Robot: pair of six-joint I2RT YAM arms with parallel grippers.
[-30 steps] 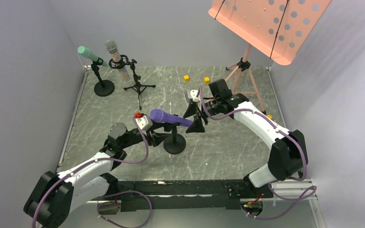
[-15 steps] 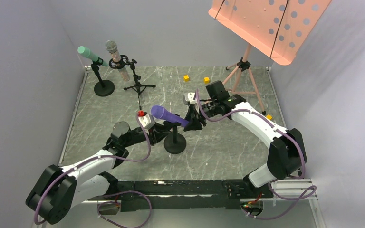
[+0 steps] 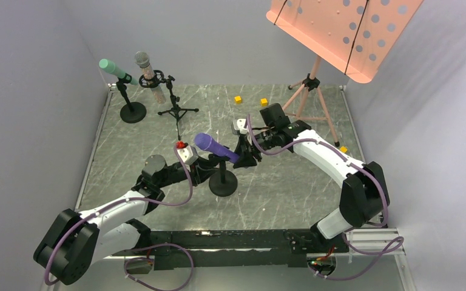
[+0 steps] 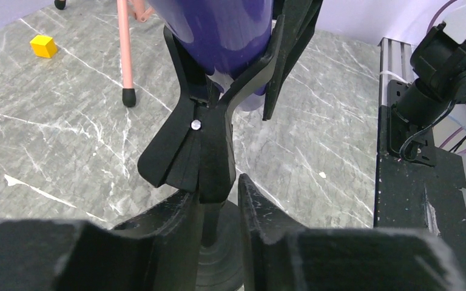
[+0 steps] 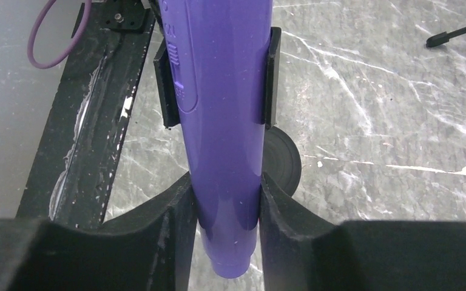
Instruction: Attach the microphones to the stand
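Observation:
The purple microphone [image 3: 213, 147] lies tilted in the clip of a black round-base stand [image 3: 223, 182] at the table's middle. My right gripper [image 3: 245, 156] is shut on its tail end; the right wrist view shows the purple body [image 5: 224, 121] between my fingers and running into the clip [image 5: 272, 79]. My left gripper [image 3: 209, 173] is shut on the stand's post [image 4: 211, 215] just below the clip [image 4: 200, 145]. The teal-green microphone [image 3: 116, 70] sits on a round-base stand [image 3: 133, 112] at the back left. The pinkish-tan microphone with a silver head [image 3: 147, 73] sits on a tripod stand [image 3: 176, 109] beside it.
A salmon music stand [image 3: 340, 30] on a tripod [image 3: 309, 97] stands at the back right. Two small yellow cubes [image 3: 238, 99] [image 3: 264, 102] lie near the back edge, and another [image 3: 344, 148] lies by my right arm. Grey walls enclose the table.
My right gripper has closed on the purple microphone. The left gripper has stayed at the stand's post.

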